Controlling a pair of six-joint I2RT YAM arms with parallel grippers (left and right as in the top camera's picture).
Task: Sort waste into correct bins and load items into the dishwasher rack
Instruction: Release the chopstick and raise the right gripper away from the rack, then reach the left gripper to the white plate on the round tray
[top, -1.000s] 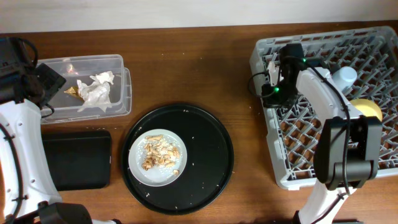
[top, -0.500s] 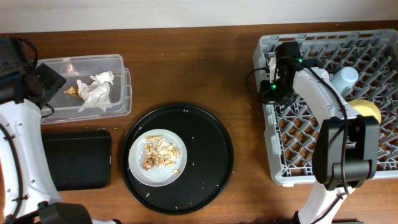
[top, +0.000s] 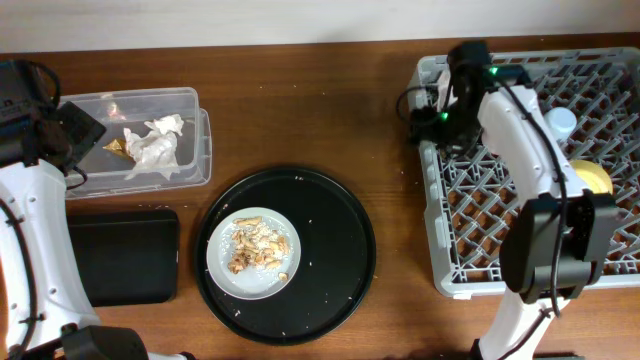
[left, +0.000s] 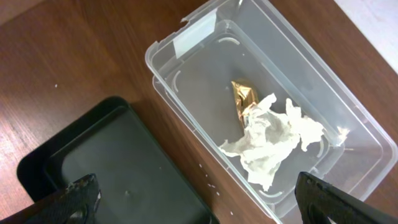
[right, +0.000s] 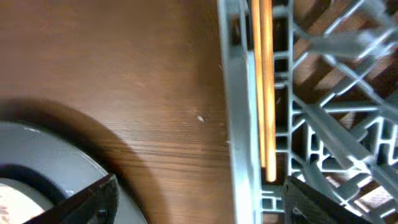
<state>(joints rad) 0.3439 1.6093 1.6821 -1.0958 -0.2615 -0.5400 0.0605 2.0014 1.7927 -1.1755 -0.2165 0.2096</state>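
Note:
My right gripper (top: 438, 120) (right: 205, 202) stands open over the left wall of the grey dishwasher rack (top: 432, 230) (right: 239, 124), with nothing between its fingers. Two thin wooden chopsticks (right: 264, 93) lie inside the rack along that wall. A blue cup (top: 558, 122) and a yellow bowl (top: 592, 178) sit in the rack. The grey-white plate (top: 222, 240) holds crumbly food scraps (top: 255, 248). My left gripper (top: 78, 140) (left: 199, 205) hangs open above the clear tub (top: 195, 100) (left: 186, 37), which holds crumpled tissue (top: 155, 145) (left: 273, 140) and a gold wrapper (top: 118, 148) (left: 244, 99).
The plate rests on a large round black tray (top: 335, 250) at mid-table. A shallow black rectangular tray (top: 122, 255) (left: 124, 174) lies just in front of the tub. Bare wooden table (top: 300, 110) runs between the tub and the rack.
My right gripper has gone from shut to open and moved toward the rack's far left corner. The rack has shifted slightly. The left arm has not moved.

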